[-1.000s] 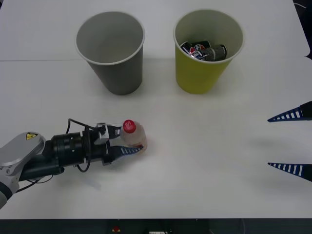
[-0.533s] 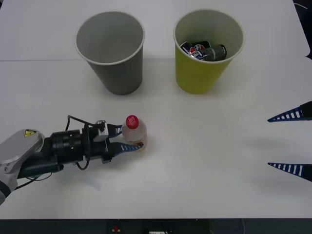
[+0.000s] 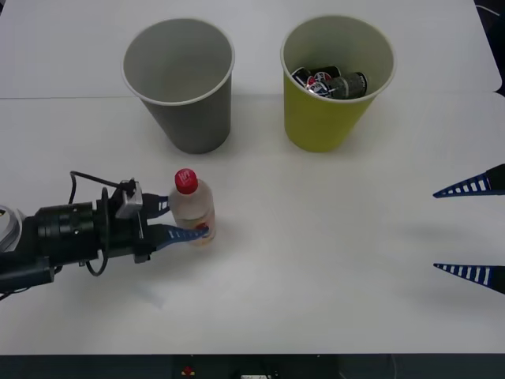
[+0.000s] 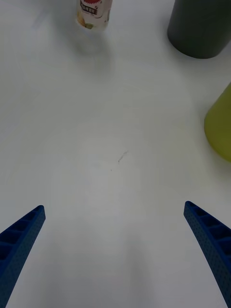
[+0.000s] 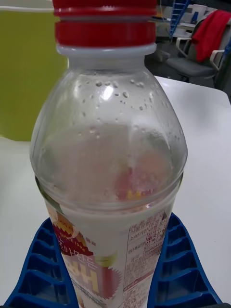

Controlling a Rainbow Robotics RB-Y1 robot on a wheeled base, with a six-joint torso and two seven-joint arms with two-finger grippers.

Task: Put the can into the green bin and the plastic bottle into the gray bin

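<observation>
White table (image 3: 331,260), bare apart from the task's things. Gray bin (image 3: 183,95) and green bin (image 3: 331,103) stand side by side at the far end; cans already lie in the green.

Left gripper (image 3: 177,223) pinches the bottle (image 3: 192,209) low on its label, upright, near side of the gray bin, likely for lifting over.

Right gripper (image 3: 473,229) spread wide, idle at right.

Room: chairs behind.

white table (image 3: 331,260), office chairs (image 5: 192,62), red cloth (image 5: 211,26)

Legible text on plastic bottle (image 5: 108,192) label
</observation>
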